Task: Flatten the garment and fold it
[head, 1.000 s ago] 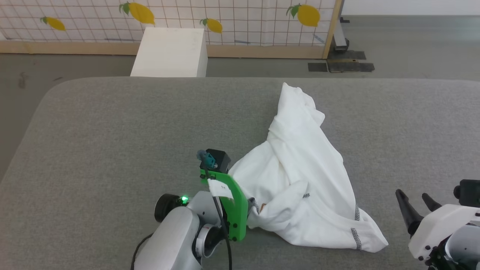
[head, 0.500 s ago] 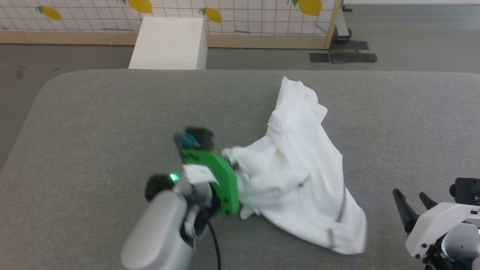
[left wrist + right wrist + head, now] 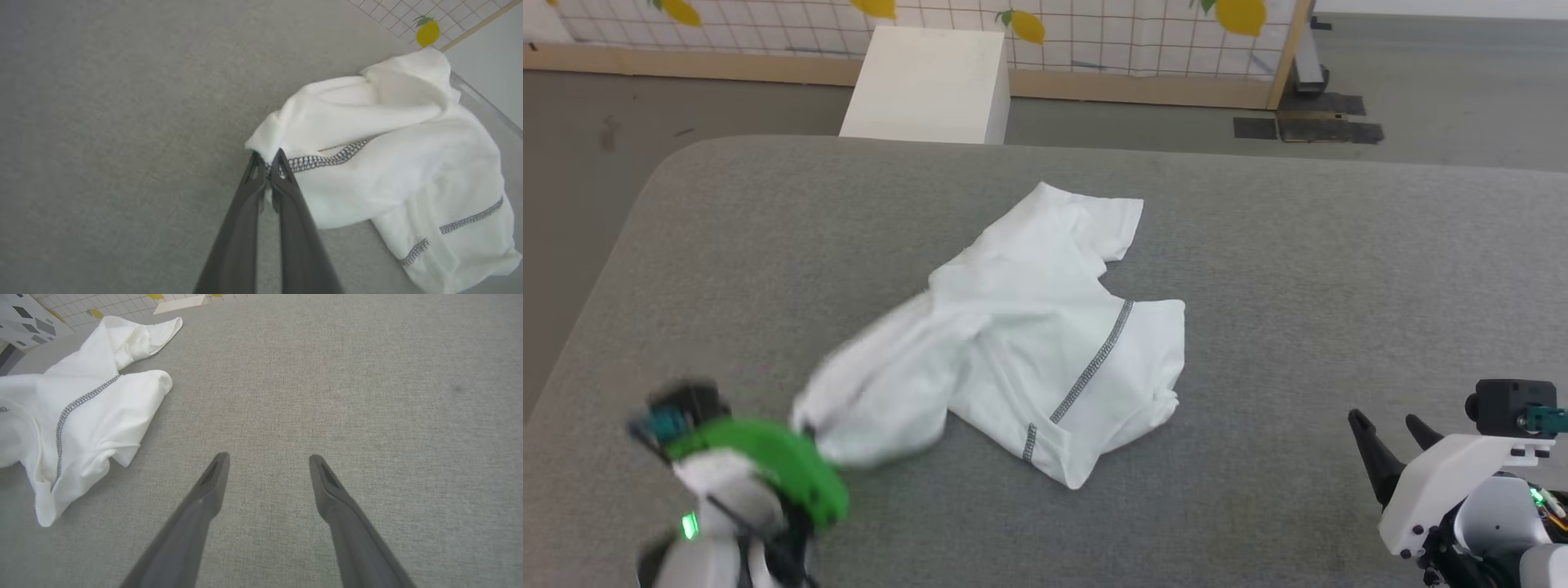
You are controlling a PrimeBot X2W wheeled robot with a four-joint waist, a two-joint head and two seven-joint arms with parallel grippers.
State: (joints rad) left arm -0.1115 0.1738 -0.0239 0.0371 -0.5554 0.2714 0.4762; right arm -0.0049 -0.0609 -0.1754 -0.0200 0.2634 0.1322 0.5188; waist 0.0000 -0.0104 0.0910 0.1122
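Gripping T-shirt (image 3: 408,171) by stitched hem in clenched left pincer (image 3: 266,162), blurred in head view; holding right pincer (image 3: 267,462) released over desk (image 3: 367,375), T-shirt cut off leftward.

Our left gripper (image 3: 266,159) has pulled away from the middle of the table (image 3: 1298,269) to its near left corner, and its jaws are now pinched together on a stitched hem of the garment (image 3: 1029,327). The cloth has come with it. What stood as a tall crumpled ridge right of centre now lies lower and wider, drawn leftward into a stretched tail that reaches the gripper. A short sleeve (image 3: 1107,224) has opened flat at the far end, and a dark seam (image 3: 1094,367) now runs slantwise across the middle. Our head camera has shifted a little too, so part of that drift is ours.
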